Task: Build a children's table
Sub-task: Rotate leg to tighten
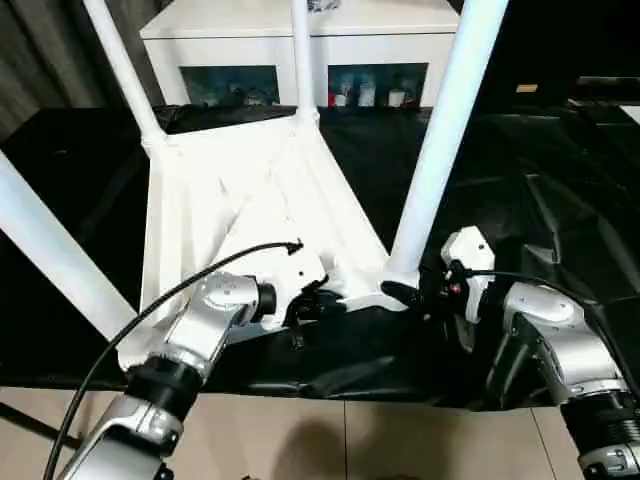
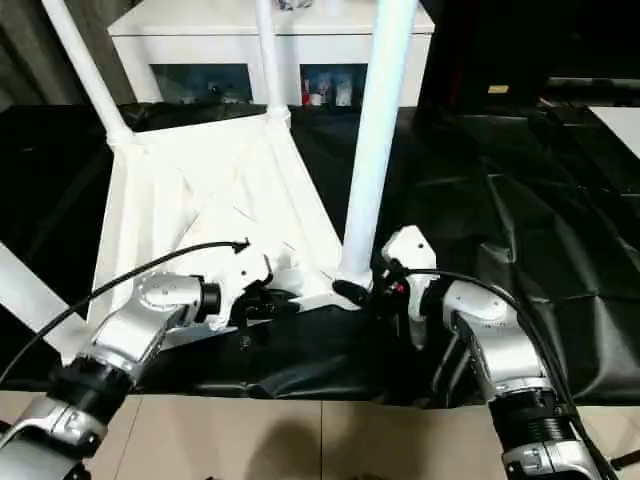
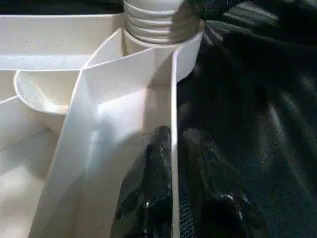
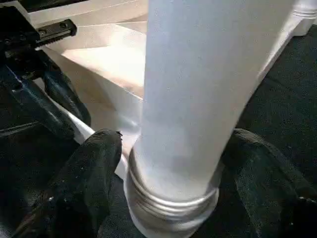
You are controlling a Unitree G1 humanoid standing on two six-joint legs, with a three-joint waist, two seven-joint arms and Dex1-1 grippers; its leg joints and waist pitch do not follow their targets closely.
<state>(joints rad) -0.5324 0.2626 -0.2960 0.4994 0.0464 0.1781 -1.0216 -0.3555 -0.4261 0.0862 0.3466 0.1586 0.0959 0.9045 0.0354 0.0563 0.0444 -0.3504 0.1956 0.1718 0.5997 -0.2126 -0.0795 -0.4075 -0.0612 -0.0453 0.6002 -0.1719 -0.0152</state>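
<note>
A: Where does the build stand?

B: The white plastic rectangular tabletop (image 1: pixel 240 190) lies ribbed underside up on the black sheet (image 1: pixel 520 200), all four white tapered tube legs standing in its corner sockets. The near right leg (image 1: pixel 440 140) looks like the one in hand; its ribbed base sits in the socket, though I can't tell whether it is fully home.

A: And the grippers?

B: The right gripper (image 4: pixel 168 163) is spread wide, one black finger (image 4: pixel 84 183) on each side of that leg's base, just beside it, not squeezing. The left gripper (image 3: pixel 173 168) pinches the tabletop's thin near rim (image 3: pixel 174 99), one finger either side.

A: How to do it well?

B: Keep the left pinch steadying the top, close the right squarely low on the leg, then press or twist along its axis.

A: Arm poses?

B: Both silver forearms reach forward low, wrists turned inward toward that corner.
</note>
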